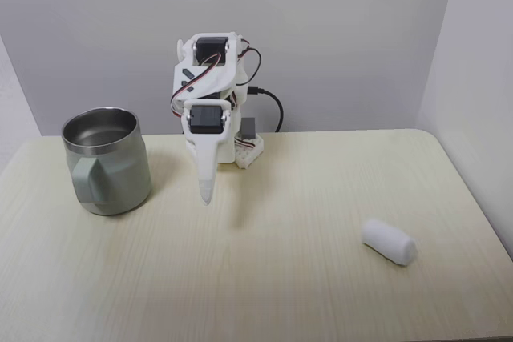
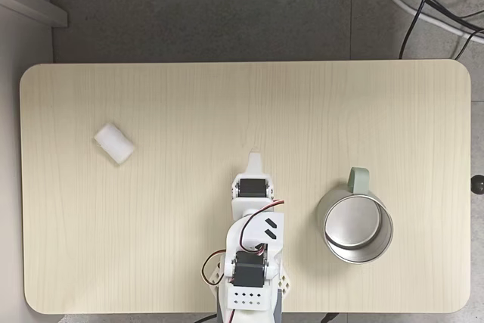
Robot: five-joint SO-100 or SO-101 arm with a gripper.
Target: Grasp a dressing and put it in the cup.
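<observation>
The dressing (image 1: 389, 241) (image 2: 114, 143), a small white fuzzy roll, lies on the pale wooden table (image 1: 280, 278) (image 2: 189, 88), at the right in a fixed view and at the left in the top-down fixed view. The cup (image 1: 107, 161) (image 2: 355, 226), steel inside with a sage-green wall and handle, stands upright and empty on the opposite side. My white gripper (image 1: 206, 195) (image 2: 255, 159) hangs shut near the arm's base, fingertips pointing down a little above the table, between cup and dressing and touching neither. Nothing is held.
The arm's base (image 1: 240, 150) (image 2: 249, 293) is mounted at the table's edge with cables trailing behind. Walls close in behind and to the right in a fixed view. Bare tabletop lies between gripper and dressing.
</observation>
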